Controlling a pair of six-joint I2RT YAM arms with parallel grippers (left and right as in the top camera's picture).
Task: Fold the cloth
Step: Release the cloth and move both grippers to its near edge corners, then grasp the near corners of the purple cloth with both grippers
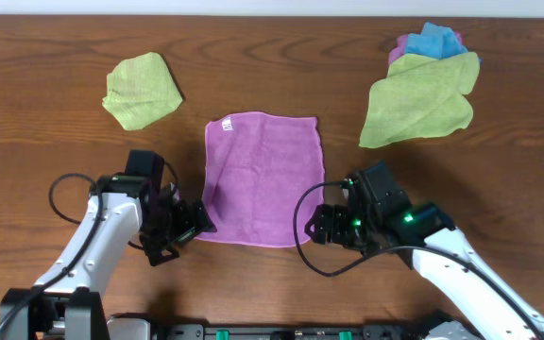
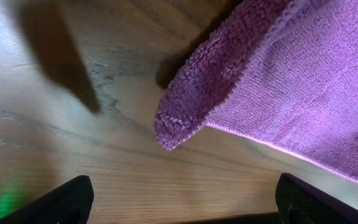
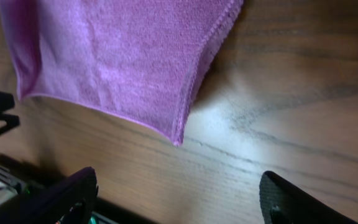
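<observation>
Plain purple cloth (image 1: 261,179). Lime green left rag (image 1: 142,90) and right rag (image 1: 416,109), one blue rag (image 1: 439,41). Brown woodgrain table (image 1: 45,142).

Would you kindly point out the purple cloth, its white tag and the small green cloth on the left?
purple cloth (image 1: 263,179): overhead view, its flat middle.
white tag (image 1: 226,124): overhead view, middle of the tag.
small green cloth (image 1: 142,90): overhead view, its crumpled middle.

Left pincer (image 1: 193,232), right pincer (image 1: 317,227), both agape
</observation>
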